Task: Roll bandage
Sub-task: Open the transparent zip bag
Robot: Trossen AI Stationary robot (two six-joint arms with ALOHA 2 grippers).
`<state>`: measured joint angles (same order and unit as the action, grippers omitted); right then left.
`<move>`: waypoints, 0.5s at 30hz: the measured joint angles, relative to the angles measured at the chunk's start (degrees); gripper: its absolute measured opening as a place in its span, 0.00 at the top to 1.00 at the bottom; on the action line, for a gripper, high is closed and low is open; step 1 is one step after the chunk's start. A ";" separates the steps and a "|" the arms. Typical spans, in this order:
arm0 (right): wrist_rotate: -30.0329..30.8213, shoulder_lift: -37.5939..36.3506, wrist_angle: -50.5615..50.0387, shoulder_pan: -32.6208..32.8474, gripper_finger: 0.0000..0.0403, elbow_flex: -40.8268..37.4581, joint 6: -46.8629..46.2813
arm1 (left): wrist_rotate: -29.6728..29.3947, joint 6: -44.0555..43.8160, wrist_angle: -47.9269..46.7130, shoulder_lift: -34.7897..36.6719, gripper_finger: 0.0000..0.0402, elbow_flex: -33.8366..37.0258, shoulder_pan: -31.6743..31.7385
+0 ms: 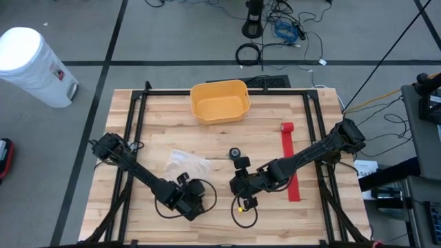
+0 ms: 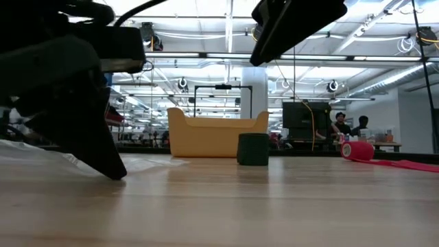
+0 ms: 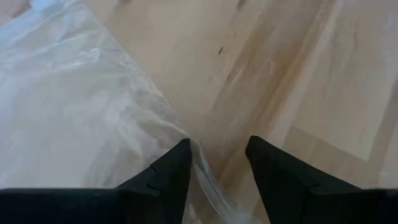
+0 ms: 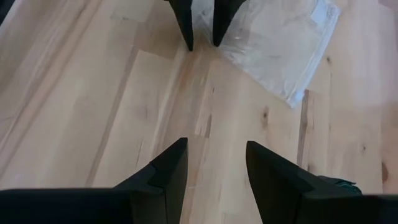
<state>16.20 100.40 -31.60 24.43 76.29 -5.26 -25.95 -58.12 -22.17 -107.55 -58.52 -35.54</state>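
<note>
The red bandage (image 1: 290, 164) lies unrolled in a long strip on the table's right side, with its rolled end (image 1: 286, 127) at the far end; the low view shows that roll (image 2: 357, 151) resting on the wood. My left gripper (image 3: 217, 146) is open and low at the near edge of a clear plastic bag (image 3: 74, 106), far from the bandage. My right gripper (image 4: 216, 146) hangs open above bare wood near the table's middle. It points toward the bag, and the left fingertips (image 4: 186, 43) show beyond it. My left gripper straddles the plastic bag's near edge (image 3: 202, 165) with open fingers that slant down from the near side. The edge runs between the two fingers, close to one of them. I cannot tell whether either finger touches it.
A yellow bin (image 1: 219, 101) stands at the far middle. A small dark roll (image 1: 236, 152) stands upright on the table just beyond my right gripper. Black frame rails (image 1: 134, 131) run along both sides of the table.
</note>
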 joint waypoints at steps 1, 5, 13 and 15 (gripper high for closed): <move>-0.02 0.00 0.01 0.02 0.63 0.00 -0.02 | 0.39 0.81 0.46 0.10 0.57 -0.11 -0.04; -0.04 0.00 -0.01 0.02 0.63 0.00 -0.04 | 4.16 5.50 3.73 0.41 0.57 -2.23 -1.63; -0.02 0.00 0.06 0.02 0.63 0.00 -0.56 | 4.86 11.73 2.98 0.68 0.57 -7.39 -4.46; -0.02 0.02 0.10 0.02 0.63 0.00 -2.85 | 4.22 12.80 1.96 0.68 0.57 -9.05 -4.45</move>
<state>16.19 100.42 -31.50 24.45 76.29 -8.10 -21.73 -45.31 -20.21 -106.87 -67.57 -39.99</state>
